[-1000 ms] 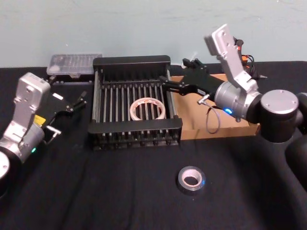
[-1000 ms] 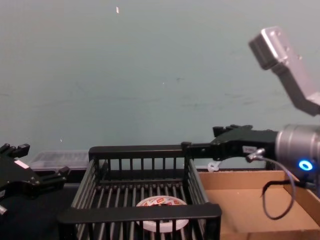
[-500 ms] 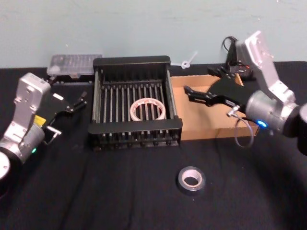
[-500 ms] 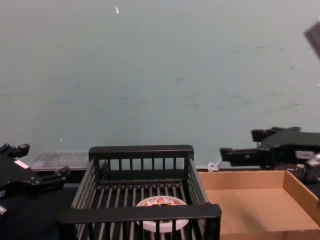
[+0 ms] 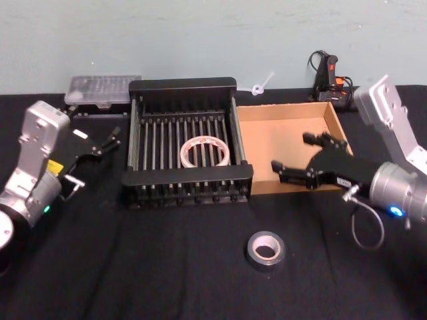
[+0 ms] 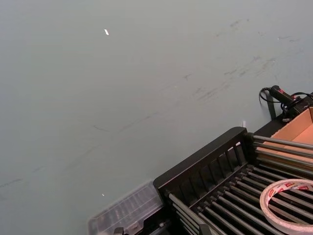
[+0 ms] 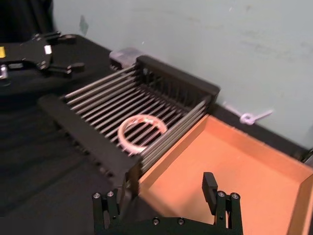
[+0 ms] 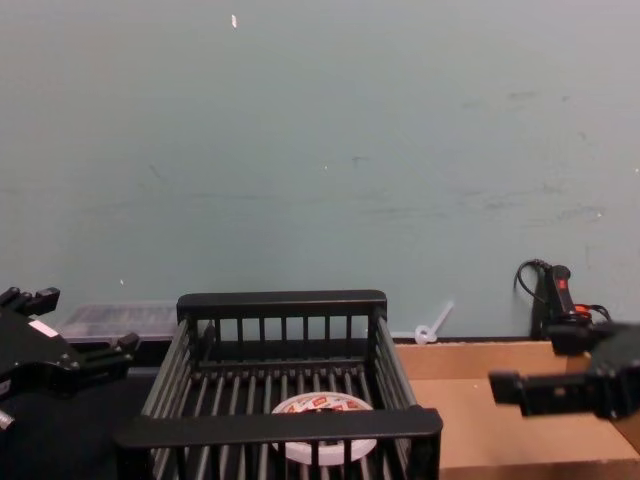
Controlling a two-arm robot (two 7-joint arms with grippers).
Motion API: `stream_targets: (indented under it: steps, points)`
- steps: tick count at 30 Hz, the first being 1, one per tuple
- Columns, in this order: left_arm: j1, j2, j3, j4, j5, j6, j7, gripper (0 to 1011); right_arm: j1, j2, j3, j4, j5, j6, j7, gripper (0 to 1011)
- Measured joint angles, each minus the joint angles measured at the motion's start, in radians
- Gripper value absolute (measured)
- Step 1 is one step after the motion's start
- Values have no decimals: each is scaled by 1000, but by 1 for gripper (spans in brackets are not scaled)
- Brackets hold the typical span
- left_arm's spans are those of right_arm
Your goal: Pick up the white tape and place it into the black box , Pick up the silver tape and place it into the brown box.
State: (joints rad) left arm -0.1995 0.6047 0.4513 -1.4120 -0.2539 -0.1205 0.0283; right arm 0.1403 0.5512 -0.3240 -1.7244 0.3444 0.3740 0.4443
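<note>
On the black table [image 5: 167, 280] in the head view, the white tape [image 5: 205, 151] already lay in the black box [image 5: 183, 85], the silver tape [image 5: 266, 249] sat in front of it, and our right gripper [image 5: 298, 159] hung spread and empty over the brown box [image 5: 283, 133]. The right wrist view confirmed both fingers [image 7: 210, 188] held nothing, so we judged it best to centre above the roll before descending. In the chest view our left gripper [image 8: 70, 345] sat parked and open.

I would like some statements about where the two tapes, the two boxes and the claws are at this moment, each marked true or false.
1. The white tape lies inside the black box. True.
2. The silver tape lies in the brown box. False: it lies on the black table, in front of the boxes.
3. The right claw holds the silver tape. False: it is open and empty, over the brown box.
4. The left claw is beside the black box, on its left. True.
</note>
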Motion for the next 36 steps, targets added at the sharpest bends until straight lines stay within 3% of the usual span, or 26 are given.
stream_targets:
  steps: [13,25,36]
  points:
    - [0,0,0,0,0,0,0,1001,-62,62,-22,-55,48,83,1,1002]
    - [0,0,0,0,0,0,0,1001,-56,118,-82,-47,74,123,51,1002]
    - [0,0,0,0,0,0,0,1001,-23,131,-132,-8,85,127,75,1002]
